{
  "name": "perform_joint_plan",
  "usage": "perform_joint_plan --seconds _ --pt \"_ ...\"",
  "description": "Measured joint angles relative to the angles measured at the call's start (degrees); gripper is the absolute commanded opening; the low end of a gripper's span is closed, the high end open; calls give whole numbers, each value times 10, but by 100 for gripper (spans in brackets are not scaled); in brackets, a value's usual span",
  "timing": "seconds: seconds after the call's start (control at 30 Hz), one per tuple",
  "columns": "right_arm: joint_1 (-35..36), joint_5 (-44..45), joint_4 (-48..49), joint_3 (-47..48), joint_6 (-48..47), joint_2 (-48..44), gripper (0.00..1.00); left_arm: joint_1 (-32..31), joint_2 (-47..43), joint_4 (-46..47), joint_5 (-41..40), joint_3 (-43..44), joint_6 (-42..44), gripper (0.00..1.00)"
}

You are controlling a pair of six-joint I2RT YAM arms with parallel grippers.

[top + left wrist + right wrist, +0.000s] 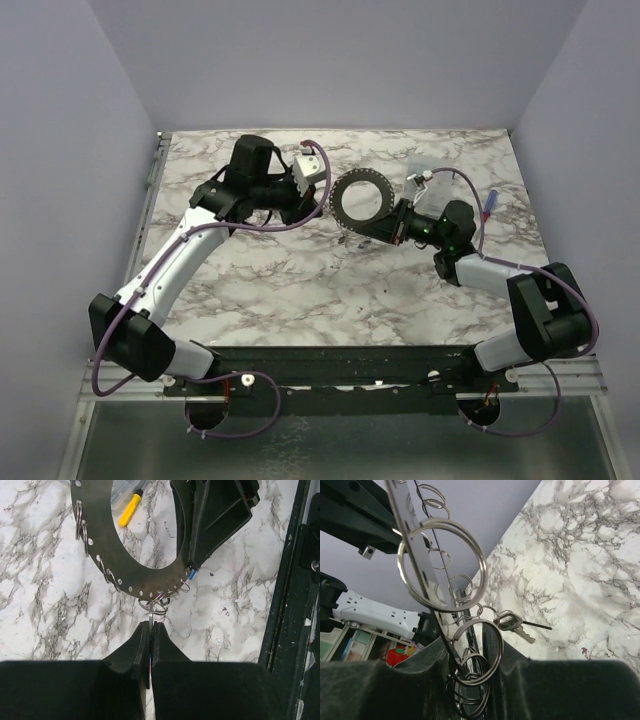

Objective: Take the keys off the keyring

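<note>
Keyring (145,582), a large flat grey metal band, is held above the marbled counter (50,605), its rim clamped in the right pincer (470,655). The left pincer (151,630) is pinched on a thin silver piece (151,621) hung there.

Here's the stage: a table (300,285) topped in white marble pattern with grey veins, boxed in by 3 plain pale lilac walls, the back wall (330,60), the left wall (60,150) and the right wall (590,120). A silver side rail (152,170) runs along the table's left edge, a black front rail (575,382) crosses the near edge, and below that lies a dull grey panel (330,450). The light is soft and even, with only faint shadows on the marble.
</note>
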Motion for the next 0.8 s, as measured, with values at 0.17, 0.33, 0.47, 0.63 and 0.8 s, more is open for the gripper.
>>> perform_joint_plan --seconds 0.17,0.33,0.47,0.63,0.8 --pt "0 -11 3 -21 -14 2 57 -12 16 -16 -15 8 33 0" --pt "0 -14 -11 -41 -39 2 71 -15 32 -21 -27 14 54 0" --pt "0 -20 -25 -47 -57 2 72 -16 34 -24 -31 15 68 0" --pt "0 -46 -28 -47 -79 2 72 -20 34 -38 -31 15 110 0" --pt "0 -89 -64 -26 -118 -13 72 -27 34 -85 -37 15 177 0"
